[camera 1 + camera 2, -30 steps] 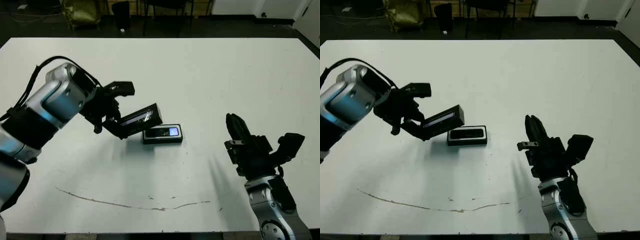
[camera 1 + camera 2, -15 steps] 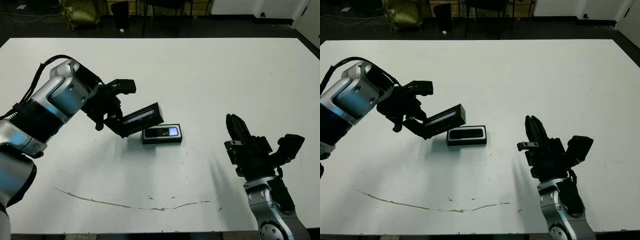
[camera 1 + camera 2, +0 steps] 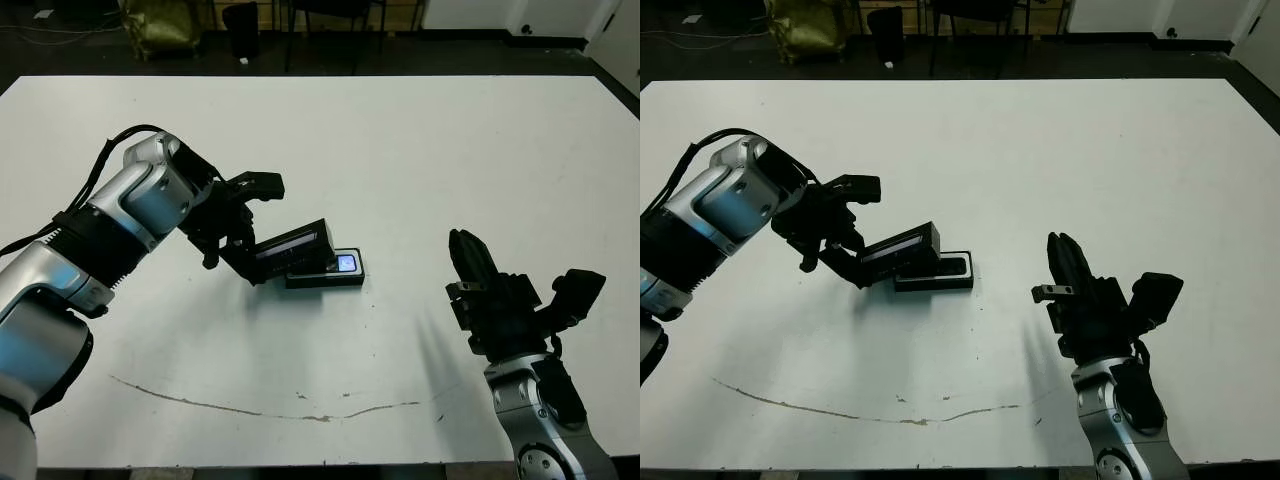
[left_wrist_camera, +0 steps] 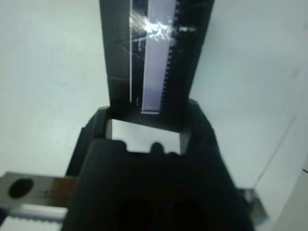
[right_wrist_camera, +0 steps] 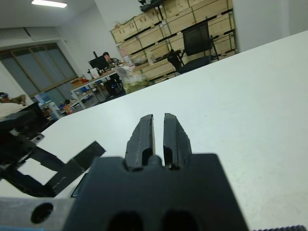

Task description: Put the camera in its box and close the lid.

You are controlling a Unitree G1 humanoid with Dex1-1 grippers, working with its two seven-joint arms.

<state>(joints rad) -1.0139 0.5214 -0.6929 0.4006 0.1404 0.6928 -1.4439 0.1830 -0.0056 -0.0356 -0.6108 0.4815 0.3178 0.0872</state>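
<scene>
Left claw (image 3: 243, 262) clamping tilted lid (image 3: 292, 247) over box (image 3: 325, 268), right claw (image 3: 470, 262) closed, empty

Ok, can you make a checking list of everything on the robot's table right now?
Surface: white table, with a thin brown line near the front edge.
Job's things: camera lies in the box, screen lit; lid held tilted, partly over the box, not closed.
Clutter: nothing seen.
Grippers: left gripper shut on the lid; right gripper shut, empty, off to the side.
Cables: black cable on the left arm.
Surroundings: chairs, crates and people beyond the table.
</scene>
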